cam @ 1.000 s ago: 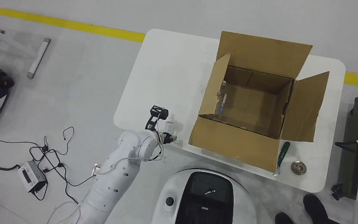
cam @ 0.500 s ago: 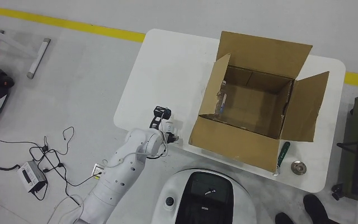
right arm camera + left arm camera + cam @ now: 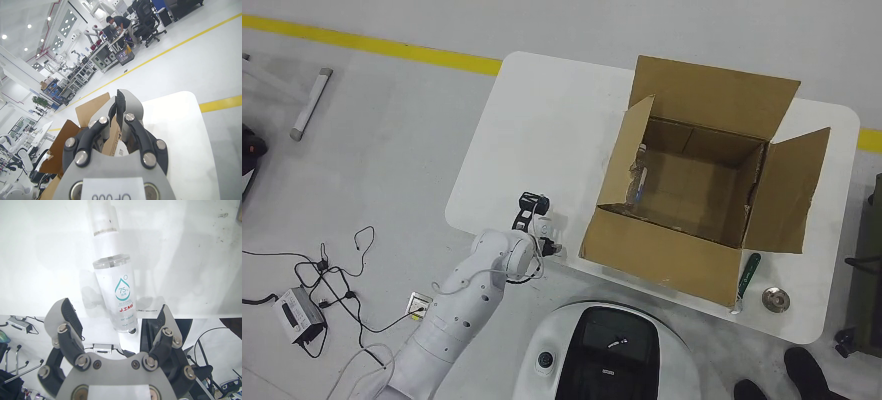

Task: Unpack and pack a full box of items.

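Left gripper (image 3: 116, 309) fingers wide, straddling the spray bottle (image 3: 117, 291) at the table (image 3: 532, 120) edge near the box (image 3: 662, 255), unclamped. Looks light, stiff, slick plastic; grip the labelled body, not the cap. Right gripper (image 3: 117, 102) pinched closed, empty.

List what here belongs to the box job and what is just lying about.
Job: cardboard box, spray bottle in front of the open left gripper, green-handled tool and round metal piece beside the box on the table.
Lying about: power adapter, cables and a grey bar on the floor.
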Robot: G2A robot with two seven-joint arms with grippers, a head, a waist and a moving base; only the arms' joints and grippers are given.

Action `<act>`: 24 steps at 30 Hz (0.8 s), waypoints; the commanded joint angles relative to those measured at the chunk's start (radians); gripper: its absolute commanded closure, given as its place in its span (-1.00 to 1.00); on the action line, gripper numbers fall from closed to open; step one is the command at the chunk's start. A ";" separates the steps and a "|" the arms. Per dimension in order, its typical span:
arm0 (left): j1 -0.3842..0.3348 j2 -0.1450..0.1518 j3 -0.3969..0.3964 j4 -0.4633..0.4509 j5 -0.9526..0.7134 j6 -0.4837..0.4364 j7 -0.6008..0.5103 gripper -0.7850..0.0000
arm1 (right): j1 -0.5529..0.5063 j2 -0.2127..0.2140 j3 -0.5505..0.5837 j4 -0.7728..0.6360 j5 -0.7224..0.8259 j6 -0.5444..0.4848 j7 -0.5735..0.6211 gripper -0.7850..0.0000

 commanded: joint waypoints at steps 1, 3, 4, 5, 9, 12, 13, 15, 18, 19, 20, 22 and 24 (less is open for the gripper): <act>-0.001 -0.001 0.001 0.006 0.000 0.000 0.004 -1.00 | -0.002 0.000 0.001 -0.001 0.000 0.001 -0.001 0.86; -0.003 -0.002 0.001 0.011 -0.001 0.001 0.006 -0.91 | -0.003 0.000 0.001 -0.003 0.000 0.003 0.000 0.86; -0.004 -0.002 0.002 0.014 0.001 0.000 0.006 -0.82 | -0.004 0.000 0.001 -0.003 0.001 0.004 0.000 0.86; -0.005 -0.003 0.002 0.018 0.001 0.000 0.008 -0.65 | -0.005 0.000 0.001 -0.004 0.001 0.004 0.000 0.86; -0.009 -0.004 0.005 0.025 0.005 -0.001 0.011 -0.11 | -0.006 0.000 0.001 -0.005 0.001 0.005 -0.001 0.86; -0.009 -0.005 0.004 0.026 0.007 -0.002 0.013 0.40 | -0.007 0.000 0.001 -0.006 0.002 0.007 0.001 0.84; -0.009 -0.005 0.004 0.026 0.007 -0.003 0.013 0.58 | -0.007 0.000 0.001 -0.007 0.002 0.007 0.001 0.84; -0.008 -0.005 0.002 0.028 0.008 -0.003 0.012 0.62 | -0.008 0.000 0.001 -0.007 0.002 0.008 0.001 0.82; -0.007 -0.006 0.000 0.029 0.011 -0.004 0.013 0.63 | -0.010 0.000 0.002 -0.008 0.003 0.010 0.000 0.84; -0.008 -0.006 -0.002 0.029 0.011 -0.004 0.012 0.66 | -0.011 0.000 0.002 -0.009 0.005 0.010 -0.001 0.84; -0.008 -0.005 -0.004 0.026 0.012 -0.004 0.012 0.83 | -0.012 0.000 0.001 -0.009 0.005 0.012 0.000 0.84; -0.006 -0.004 -0.011 0.014 0.019 -0.001 0.013 1.00 | -0.014 -0.001 0.000 -0.011 0.008 0.014 0.000 0.84; 0.000 -0.002 -0.024 -0.009 0.030 0.005 0.011 1.00 | -0.014 -0.001 -0.003 -0.016 0.010 0.017 0.000 0.84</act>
